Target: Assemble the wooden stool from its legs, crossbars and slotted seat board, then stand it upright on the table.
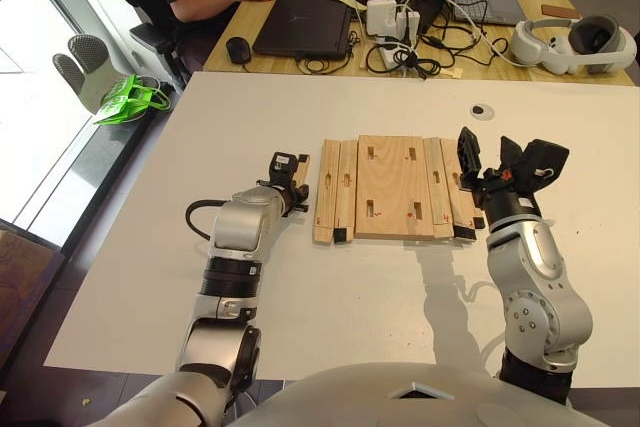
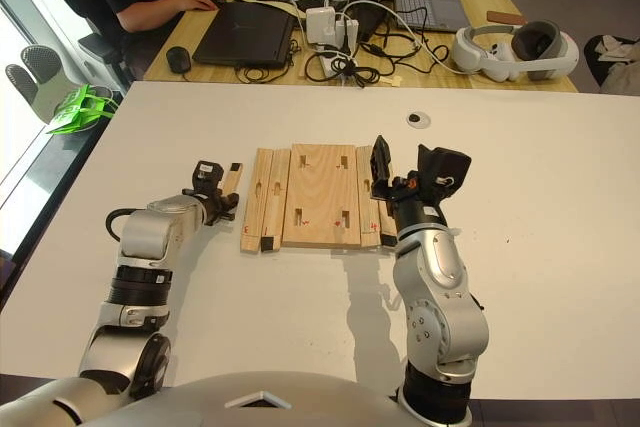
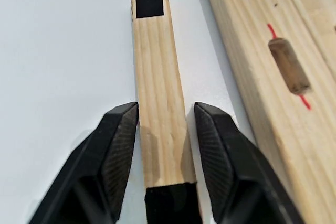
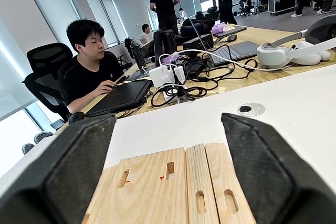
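Silver-grey arm shells (image 1: pixel 243 230) w/ black joint rings (image 1: pixel 228 280), black cable (image 1: pixel 195 215), ribbed black tool pads (image 3: pixel 122 145)

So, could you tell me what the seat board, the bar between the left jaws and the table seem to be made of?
Seat board: pale bare wood, perhaps pine; straight grain shows, no paint or gloss.
Bar: the same light wood by its grain; black ends, paint or rubber, unclear.
Table: smooth matte white top, probably laminate; its core is hidden.

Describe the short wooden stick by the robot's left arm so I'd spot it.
On the white table lies a row of pale wooden parts. The short stick lies alone just left of that row, between the left arm's jaws, and is shorter than its neighbours.
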